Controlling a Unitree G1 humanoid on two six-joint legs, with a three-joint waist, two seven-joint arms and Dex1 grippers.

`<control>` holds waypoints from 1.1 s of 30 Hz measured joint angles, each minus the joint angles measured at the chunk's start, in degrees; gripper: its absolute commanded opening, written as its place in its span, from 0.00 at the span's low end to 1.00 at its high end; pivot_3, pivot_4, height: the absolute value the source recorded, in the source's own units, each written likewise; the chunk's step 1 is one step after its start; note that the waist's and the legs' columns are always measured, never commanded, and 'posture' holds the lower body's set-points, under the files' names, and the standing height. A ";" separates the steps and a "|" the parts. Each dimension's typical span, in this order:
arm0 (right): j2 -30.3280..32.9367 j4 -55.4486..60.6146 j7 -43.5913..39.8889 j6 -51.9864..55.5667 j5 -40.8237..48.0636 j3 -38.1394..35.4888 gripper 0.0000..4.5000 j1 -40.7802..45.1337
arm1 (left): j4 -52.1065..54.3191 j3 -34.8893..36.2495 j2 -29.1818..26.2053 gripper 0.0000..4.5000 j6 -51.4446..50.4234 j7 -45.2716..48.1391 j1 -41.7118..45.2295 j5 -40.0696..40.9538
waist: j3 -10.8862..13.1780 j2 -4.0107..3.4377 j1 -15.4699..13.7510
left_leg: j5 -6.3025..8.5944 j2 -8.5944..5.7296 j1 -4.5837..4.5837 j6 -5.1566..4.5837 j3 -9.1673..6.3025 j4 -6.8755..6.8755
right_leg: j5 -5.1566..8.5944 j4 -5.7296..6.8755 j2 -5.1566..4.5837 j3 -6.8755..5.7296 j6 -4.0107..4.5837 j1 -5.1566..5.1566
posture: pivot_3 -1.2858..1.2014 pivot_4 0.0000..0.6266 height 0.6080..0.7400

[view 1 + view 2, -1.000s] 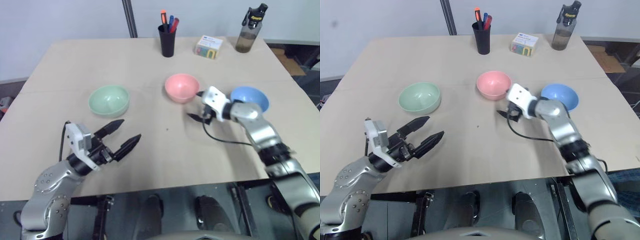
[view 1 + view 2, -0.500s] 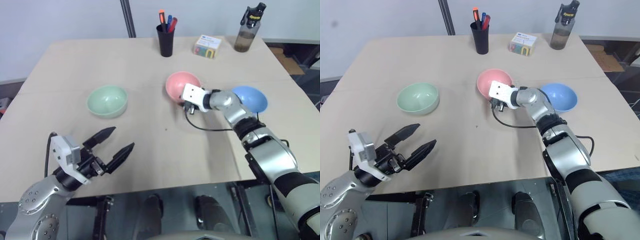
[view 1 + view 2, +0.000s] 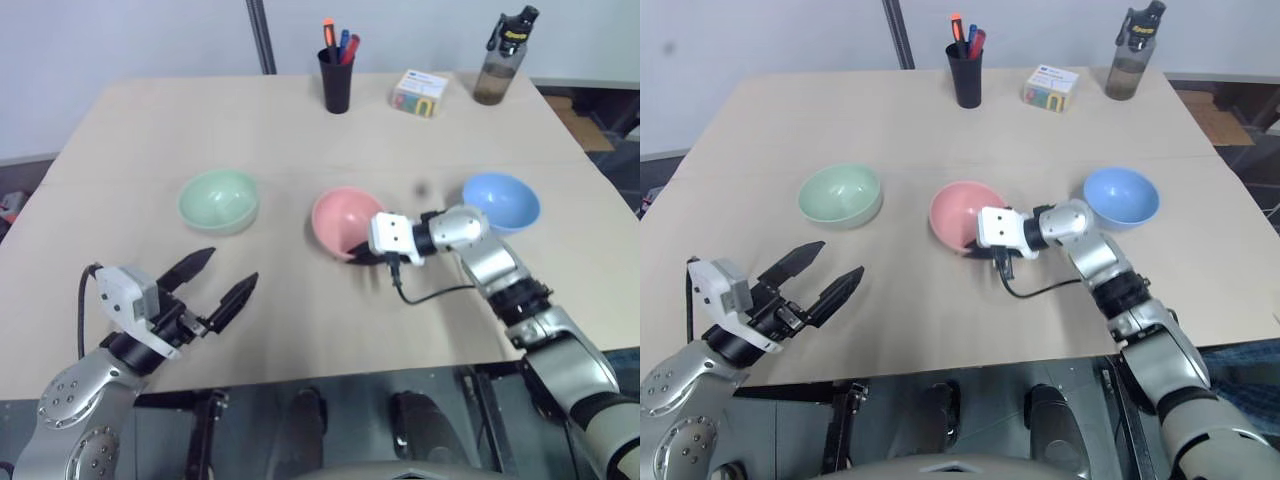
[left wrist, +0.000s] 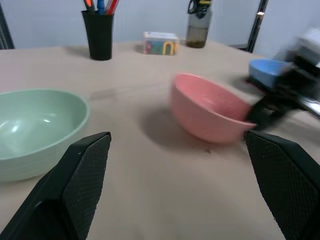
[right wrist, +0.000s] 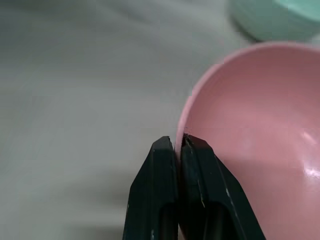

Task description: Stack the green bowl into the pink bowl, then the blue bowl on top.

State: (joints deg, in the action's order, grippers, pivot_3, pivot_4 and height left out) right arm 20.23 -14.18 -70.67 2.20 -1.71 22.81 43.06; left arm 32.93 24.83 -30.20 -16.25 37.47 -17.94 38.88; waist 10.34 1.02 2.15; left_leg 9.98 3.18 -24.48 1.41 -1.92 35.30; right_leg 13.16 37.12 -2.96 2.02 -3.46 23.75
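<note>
Right wrist view: the rim of the pink bowl (image 5: 250,130) is pinched between the two black fingers (image 5: 200,200) of the right gripper (image 3: 358,253). The jaws are squeezed tight on the thin edge, one finger inside the bowl and one outside. The pink bowl is seen as small, round, smooth and plain, with a little shine on its inside. From the left wrist view it is seen tipped up on the side away from where it is being held.

On the head views the pink bowl is found in the middle of the table (image 3: 150,130), between the other two bowls. The green bowl (image 3: 218,200) is set on the robot's left side of it, a little way off and not touching. It is pale mint, round and plain, and it sits upright with nothing inside. The blue bowl (image 3: 500,201) is set on the robot's right side, near the right arm. It is light sky blue, the same shape and size as the others, and also has nothing in it.

The left gripper (image 3: 225,283) is held near the front edge of the table, well apart from all three bowls. Its jaws are spread wide and nothing is held between them.
</note>
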 measured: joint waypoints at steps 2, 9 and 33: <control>0.11 2.79 0.38 2.82 -0.11 0.43 0.32 -0.80 | 0.11 -0.34 -0.46 1.00 -1.04 -1.31 0.41 -0.73 | -0.01 0.01 0.19 | -0.02 0.05 0.18 0.04 0.00 0.00 | 0.04 0.05 0.05 0.01 -0.06 -0.09 | 0.52 0.24 1.00; 0.23 7.63 4.91 8.30 0.20 0.12 1.00 -1.91 | 1.30 -2.22 -3.17 1.00 -6.01 -12.86 2.20 -14.18 | 0.00 0.01 0.07 | -0.04 0.04 0.24 0.07 0.07 -0.01 | 0.03 0.20 0.06 0.14 -0.02 -0.07 | 0.52 0.24 1.00; 5.87 31.84 20.70 25.21 9.95 -11.59 1.00 -12.47 | -23.77 -39.15 -21.01 0.02 -24.66 -7.70 46.52 -43.27 | 0.06 0.19 -1.19 | -0.10 0.02 -0.35 0.16 0.13 -0.08 | -0.14 0.29 0.13 0.25 -0.19 0.55 | 0.52 0.24 1.00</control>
State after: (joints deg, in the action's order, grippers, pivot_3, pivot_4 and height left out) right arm 26.11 17.67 -49.97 27.41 8.23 11.21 30.59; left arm 9.16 -14.32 -51.21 -40.91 29.77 28.58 -4.38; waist 10.39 1.22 0.96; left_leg 9.88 3.20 -24.84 1.57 -1.80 35.22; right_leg 13.02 37.41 -2.83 2.28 -3.64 24.31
